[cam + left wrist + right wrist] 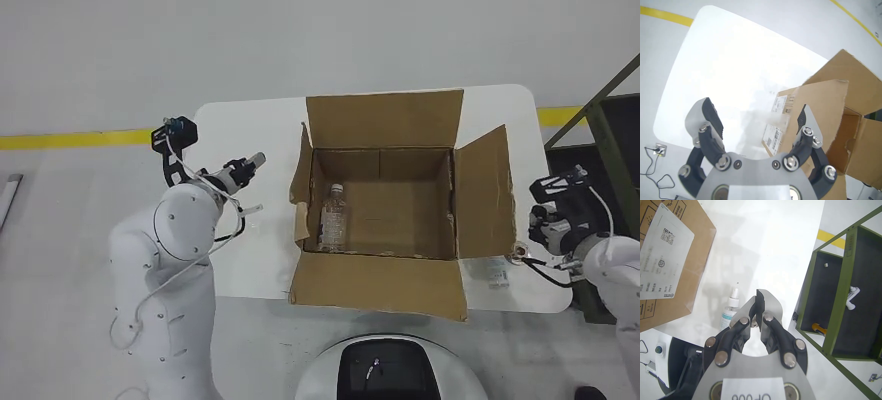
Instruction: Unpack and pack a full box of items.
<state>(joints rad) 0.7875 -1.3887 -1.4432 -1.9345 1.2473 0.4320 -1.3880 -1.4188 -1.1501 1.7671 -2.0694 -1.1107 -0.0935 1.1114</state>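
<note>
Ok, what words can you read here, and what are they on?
"No Step": box side.
"Side Up": same box side.
White sheet on box: print too blurred.
Spray bottle label: too small.
Box stickers, left wrist view: blurred.
White tag: cut off.
Rack label: too small.

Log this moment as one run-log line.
box open on table | water bottle lying inside | spray bottle on table beside box | left tool open, empty | right tool shut, empty

Overhead, wrist views close, box [385, 118] seemingly shared
</note>
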